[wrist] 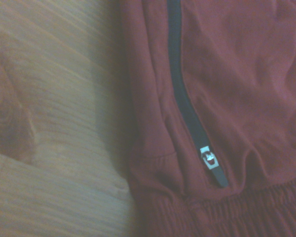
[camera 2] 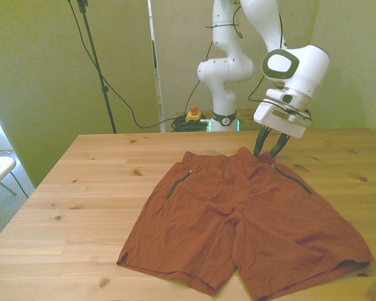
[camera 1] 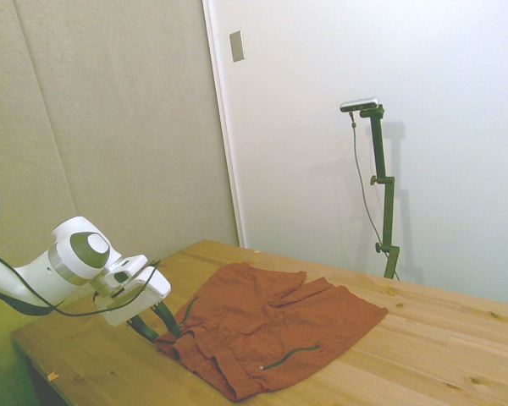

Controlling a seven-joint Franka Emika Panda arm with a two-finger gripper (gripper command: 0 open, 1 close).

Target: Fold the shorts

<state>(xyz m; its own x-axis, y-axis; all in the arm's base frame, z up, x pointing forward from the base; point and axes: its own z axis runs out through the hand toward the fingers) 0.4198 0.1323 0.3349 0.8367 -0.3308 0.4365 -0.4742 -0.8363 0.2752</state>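
Shorts [camera 2: 250,213] lie flat and unfolded on the wooden table [camera 2: 81,188], waistband end directly under the pincer [camera 2: 269,152], legs stretching away from it. Pincer fingers spread apart, tips down at the waistband corner beside a dark zipper pocket line [wrist: 180,89]; zipper pull [wrist: 207,159] visible close below the wrist.

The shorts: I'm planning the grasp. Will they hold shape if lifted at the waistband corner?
Probably not. The shorts lie flat and wrinkled, so they look floppy and would likely drape from the gripper. Being much wider than it, the far side may drag.
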